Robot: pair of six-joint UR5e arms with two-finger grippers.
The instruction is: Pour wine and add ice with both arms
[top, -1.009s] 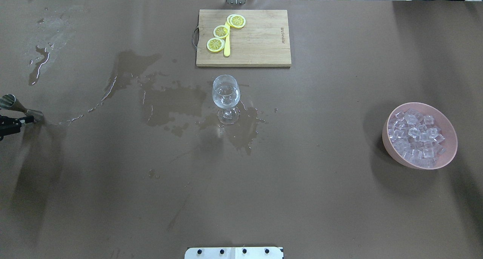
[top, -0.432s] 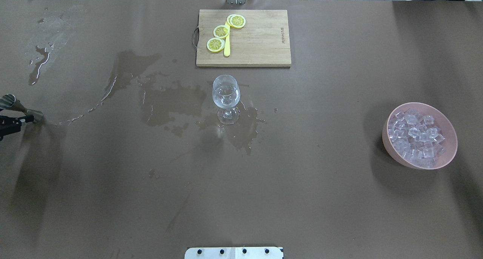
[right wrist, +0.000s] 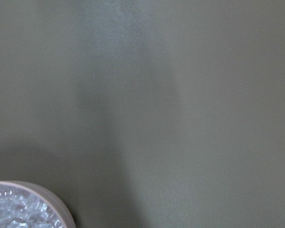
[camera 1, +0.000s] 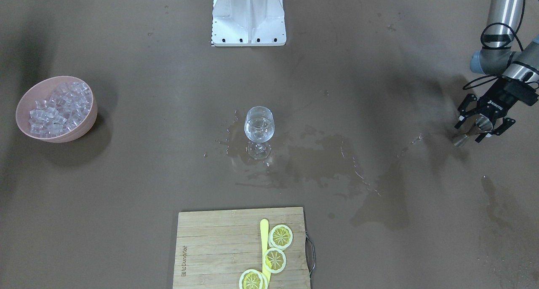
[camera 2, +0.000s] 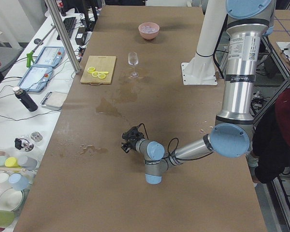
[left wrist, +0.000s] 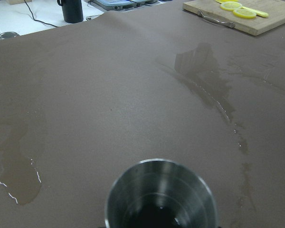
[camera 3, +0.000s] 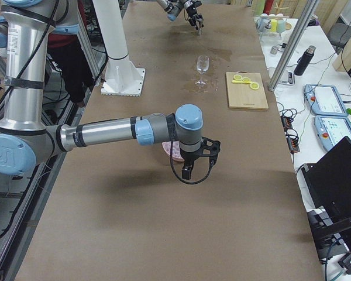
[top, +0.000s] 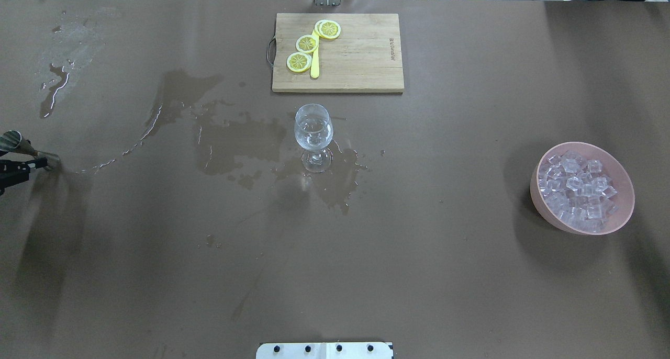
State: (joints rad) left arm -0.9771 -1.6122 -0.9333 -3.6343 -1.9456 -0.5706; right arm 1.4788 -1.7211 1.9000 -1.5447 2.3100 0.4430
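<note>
A wine glass (top: 313, 131) stands mid-table with a little clear wine (camera 1: 258, 131) in it. At the table's far left my left gripper (camera 1: 470, 131) is closing on a steel jigger (top: 15, 143), tilted low over the table. The jigger's mouth (left wrist: 159, 194) fills the bottom of the left wrist view. Ice (top: 576, 189) fills a pink bowl (top: 536, 197) on the right. My right gripper (camera 3: 196, 167) hangs beside that bowl; it is open. The right wrist view catches only the bowl's rim (right wrist: 47, 197), some ice and brown table.
A wooden cutting board (top: 356, 60) with lemon slices (top: 307, 43) and a yellow knife lies behind the glass. Wet puddles (top: 235, 139) spread from the glass to the left. The white arm mount (camera 1: 248, 17) stands at the near edge. A person stands at the robot's side (camera 2: 285, 111).
The left gripper has closed a little around the jigger. Glass, bowl and board have not moved.
</note>
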